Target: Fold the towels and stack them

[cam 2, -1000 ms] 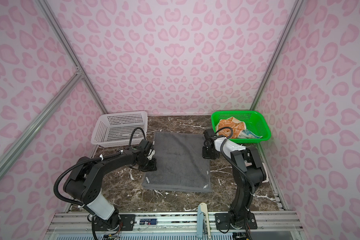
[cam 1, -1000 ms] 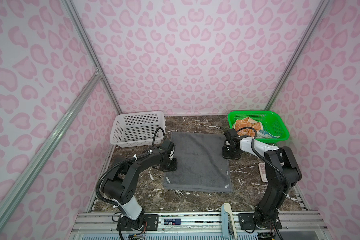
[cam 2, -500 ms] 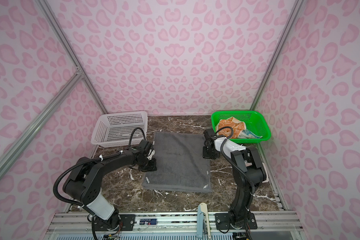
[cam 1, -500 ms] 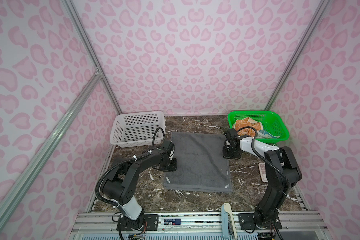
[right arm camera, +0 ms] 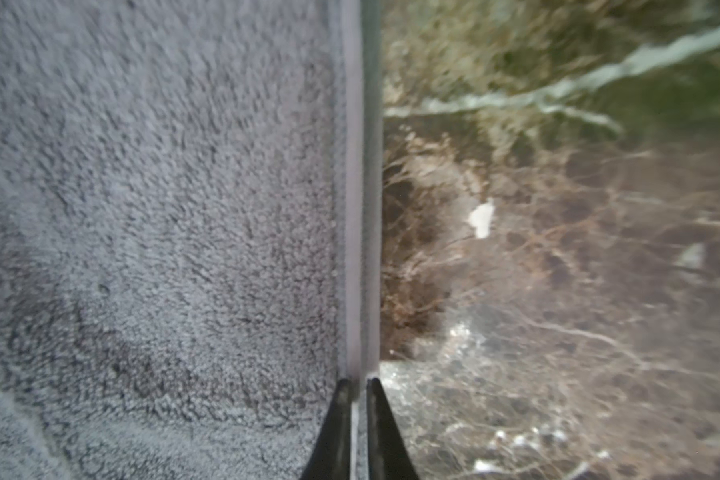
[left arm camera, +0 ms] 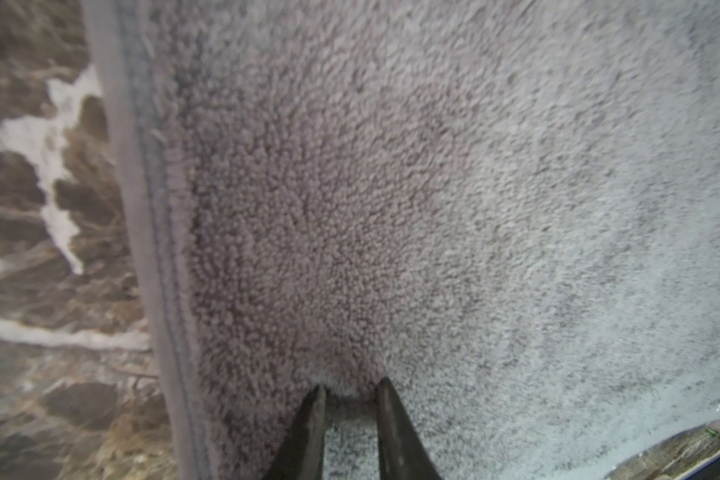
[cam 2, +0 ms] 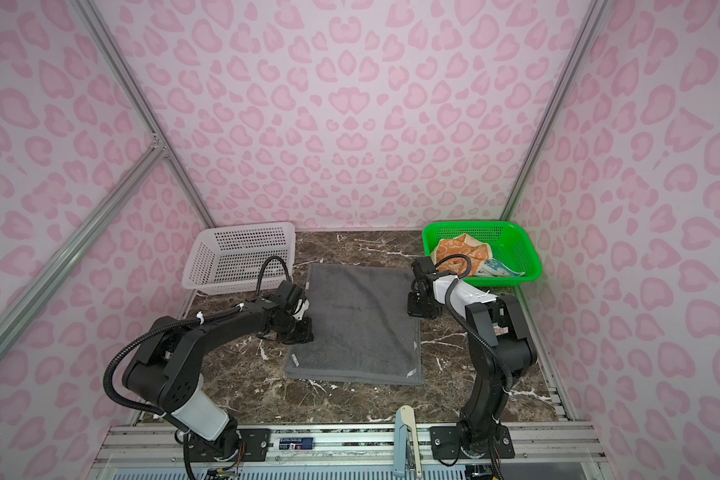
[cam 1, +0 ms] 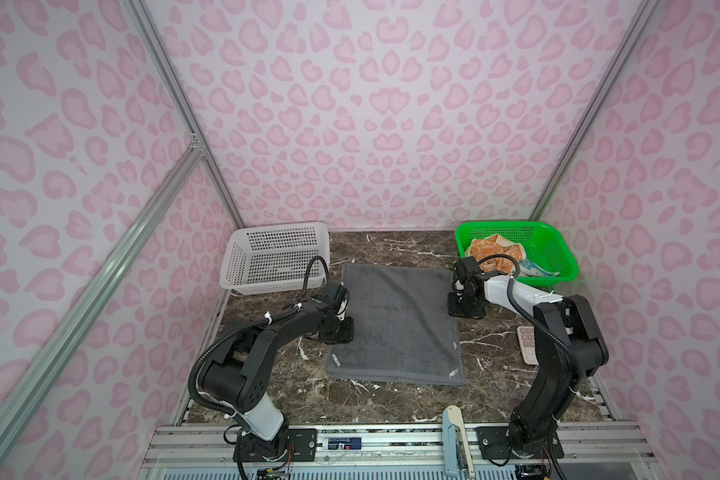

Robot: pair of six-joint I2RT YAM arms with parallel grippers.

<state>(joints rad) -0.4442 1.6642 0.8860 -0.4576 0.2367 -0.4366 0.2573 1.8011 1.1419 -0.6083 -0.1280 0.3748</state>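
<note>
The dark grey towel (cam 1: 395, 324) (cam 2: 354, 324) lies spread flat on the marble table in both top views. My left gripper (cam 1: 341, 332) (left arm camera: 348, 388) presses down just inside its left edge and its jaws stand slightly apart on the pile. At the towel's right edge my right gripper (cam 1: 464, 309) (right arm camera: 356, 380) points down, its jaws nearly together with the grey hem (right arm camera: 360, 249) between them. The orange towel (cam 1: 491, 249) and the blue printed towel (cam 1: 537, 268) lie crumpled in the green basket (cam 1: 553, 241) at the back right.
A white basket (cam 1: 275, 257) stands at the back left, holding nothing that I can see. A small pink keypad (cam 1: 526, 345) lies on the table beside the right arm. Pink patterned walls close in three sides.
My right arm has shifted slightly to the right, my left arm has barely moved, and the grey towel lies as before.
</note>
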